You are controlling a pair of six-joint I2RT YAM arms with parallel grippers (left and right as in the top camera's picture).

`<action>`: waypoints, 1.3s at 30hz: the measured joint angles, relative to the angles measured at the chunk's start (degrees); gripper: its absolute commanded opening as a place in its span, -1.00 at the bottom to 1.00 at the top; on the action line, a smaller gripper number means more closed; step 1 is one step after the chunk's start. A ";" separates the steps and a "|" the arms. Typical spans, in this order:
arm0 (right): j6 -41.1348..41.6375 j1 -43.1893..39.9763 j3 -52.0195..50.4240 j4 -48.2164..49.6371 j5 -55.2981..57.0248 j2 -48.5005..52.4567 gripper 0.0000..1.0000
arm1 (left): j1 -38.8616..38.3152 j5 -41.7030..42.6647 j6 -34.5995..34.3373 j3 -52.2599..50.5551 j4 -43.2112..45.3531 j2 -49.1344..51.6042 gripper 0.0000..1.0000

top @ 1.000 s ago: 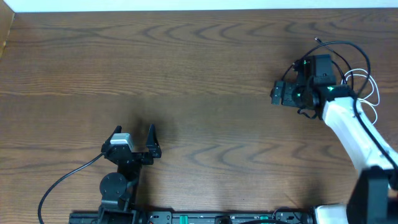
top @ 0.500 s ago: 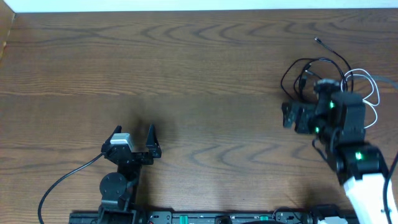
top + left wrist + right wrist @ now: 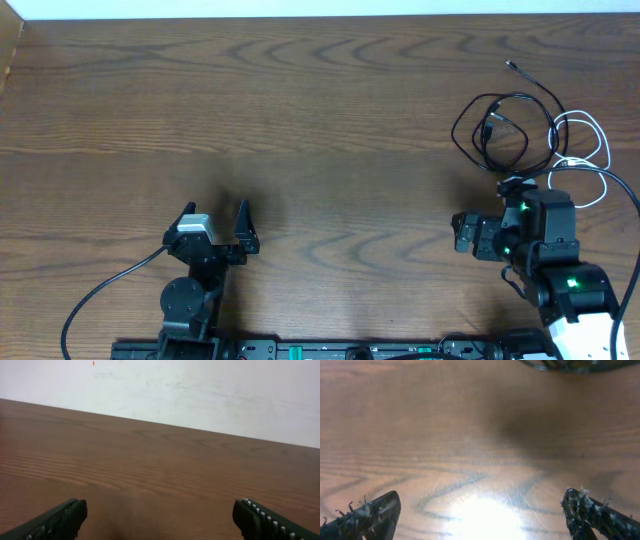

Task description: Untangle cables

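Nearest the robot's base, the left pincer (image 3: 215, 212) is seen spread wide above bare wood, with nothing between its jaws; only the brown table (image 3: 330, 120) and a pale wall behind it are shown in its wrist view. On the other side, the right pincer (image 3: 481, 500) is likewise held spread and empty, well above the table. The cables are found past it, on the far right part of the table, apart from its fingertips (image 3: 380, 510) and untouched. The black cable (image 3: 456, 128) is laid in overlapping loops, and only its near edge is caught at the top of the right wrist view. The white cable (image 3: 604, 150) is coiled just to its right, crossing it. One black plug end (image 3: 510, 65) is stretched farthest back.
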 measured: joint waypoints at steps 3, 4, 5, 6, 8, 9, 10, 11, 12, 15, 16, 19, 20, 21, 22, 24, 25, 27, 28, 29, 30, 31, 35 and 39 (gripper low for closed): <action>0.00 0.00 0.00 -0.81 0.00 0.20 0.99 | 0.00 0.00 0.00 0.00 0.00 -0.02 0.95; 0.00 0.00 0.00 -0.90 0.00 0.26 0.99 | 0.00 0.00 0.00 0.00 0.00 0.00 0.95; 0.02 0.00 0.00 -0.96 0.00 0.33 0.98 | 0.00 0.00 0.00 0.00 0.00 0.00 0.96; 0.02 0.00 0.00 -0.96 0.00 0.33 0.99 | 0.00 0.00 0.00 0.00 0.00 0.00 0.96; 0.00 0.00 0.00 -0.96 0.00 0.31 0.99 | 0.00 0.00 0.00 0.00 0.00 0.00 0.95; 0.02 0.00 0.00 -0.98 0.00 0.31 0.98 | 0.00 0.00 0.00 0.00 0.00 0.00 0.95; 0.02 0.00 -0.02 -0.98 0.00 0.22 0.99 | 0.00 0.00 0.00 0.00 0.00 0.00 0.96; 0.00 0.00 -0.02 -0.98 0.00 -0.07 0.98 | 0.00 0.00 0.00 0.00 0.00 0.00 0.96; 0.02 0.00 -0.04 -1.01 0.00 -0.46 0.99 | 0.00 -0.02 0.00 0.00 0.00 0.00 0.96; 0.02 0.00 -0.26 -1.27 0.00 -3.41 0.98 | 0.00 -0.02 0.00 0.00 0.00 0.00 0.95; 0.02 0.00 -0.42 -1.29 -0.02 -4.50 0.98 | 0.00 0.00 0.00 0.00 0.00 0.00 0.95; 0.02 0.00 -1.40 -1.38 -0.02 -8.81 0.98 | 0.00 0.00 0.00 0.00 0.00 0.00 0.95; 0.02 0.00 -1.68 -1.38 -0.02 -9.90 0.99 | 0.00 0.00 0.00 0.00 0.00 0.00 0.95; 0.00 0.00 -2.08 -1.38 -0.02 -11.47 0.98 | 0.00 0.00 0.00 0.00 0.00 0.00 0.96; 0.02 0.00 -2.43 -1.40 -0.02 -12.83 0.98 | 0.00 0.00 0.00 0.00 0.00 0.00 0.96; 0.02 0.00 -3.28 -1.38 0.00 -15.78 0.98 | 0.00 0.00 0.00 0.00 0.00 0.00 0.96; 0.02 0.00 -3.69 -1.40 -0.02 -17.14 0.99 | 0.00 0.02 0.00 0.00 0.00 0.00 0.96; 0.02 0.00 -4.74 -1.40 -0.02 -20.24 0.99 | 0.00 0.00 0.00 0.00 0.00 0.00 0.95; 0.02 0.00 -5.25 -1.40 0.00 -21.59 0.98 | 0.00 0.00 0.00 0.00 0.00 0.00 0.95; 0.02 0.00 -5.75 -1.42 0.00 -22.91 0.99 | 0.00 0.00 0.00 0.00 0.00 0.00 0.96; 0.02 -0.02 -6.32 -1.42 0.00 -24.28 0.98 | 0.00 0.00 0.00 0.00 0.00 -0.02 0.96; 0.02 -0.02 -6.78 -1.42 -0.02 -25.35 0.99 | 0.00 0.00 0.00 0.00 0.00 0.00 0.96; 0.02 -0.37 -9.09 -1.42 -0.04 -30.01 0.99 | 0.00 0.02 0.00 0.00 0.00 0.00 0.94; 0.02 -1.81 -11.06 -1.51 0.00 -35.39 0.99 | 0.00 0.00 0.00 0.00 0.00 0.00 0.96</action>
